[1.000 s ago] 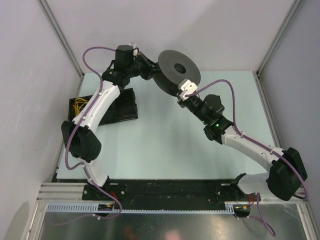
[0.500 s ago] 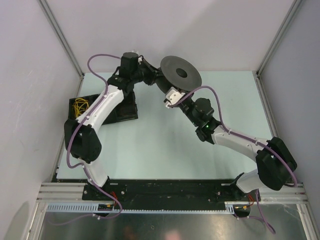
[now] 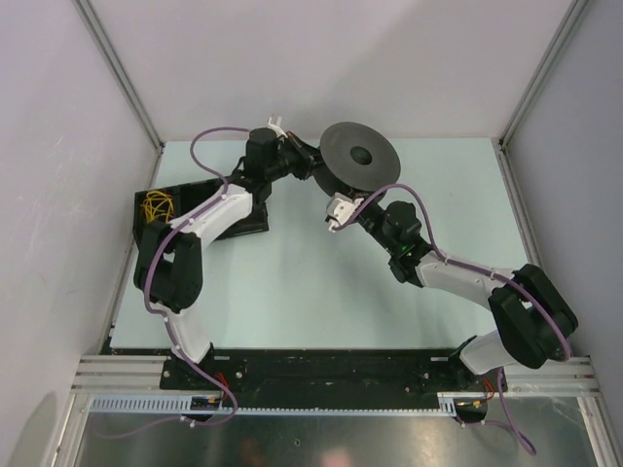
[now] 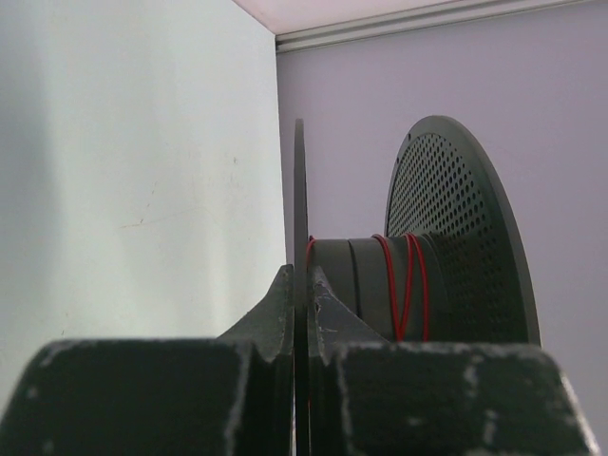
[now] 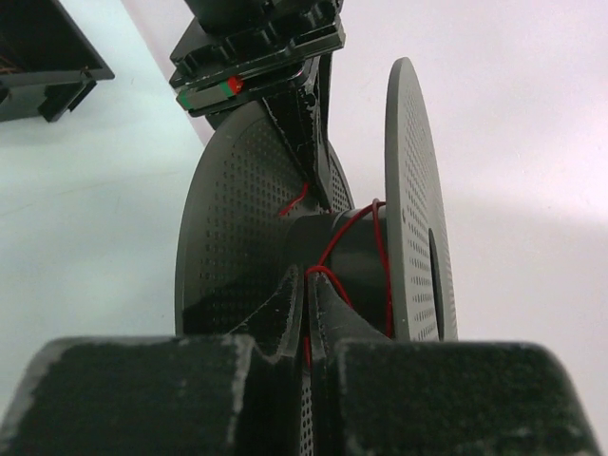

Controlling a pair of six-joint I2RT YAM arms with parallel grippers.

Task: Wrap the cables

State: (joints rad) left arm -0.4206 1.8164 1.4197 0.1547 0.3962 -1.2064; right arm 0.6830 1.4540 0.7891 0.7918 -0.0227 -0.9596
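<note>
The coming move turns on the short run of red cable (image 5: 331,242) between your right fingers (image 5: 306,296) and the hub of the spool (image 3: 358,161). It rises from the fingertips up and a little right onto the hub, so the hub lies just ahead of those fingers, between the two perforated flanges. The right fingers are clenched, apparently on that cable. Your left fingers (image 4: 298,285) are clenched on the rim of one flange, holding the spool at the far middle of the table (image 3: 292,282).

Only a few red turns lie on the hub, so I judge most of the wrapping is yet to do. The hub's axis runs flange to flange, across both wrist views, so each turn must go around it. Mind the left fingers, which reach over the flange just above the cable's path. The black box (image 3: 156,206) with yellow wire sits well apart at the left.
</note>
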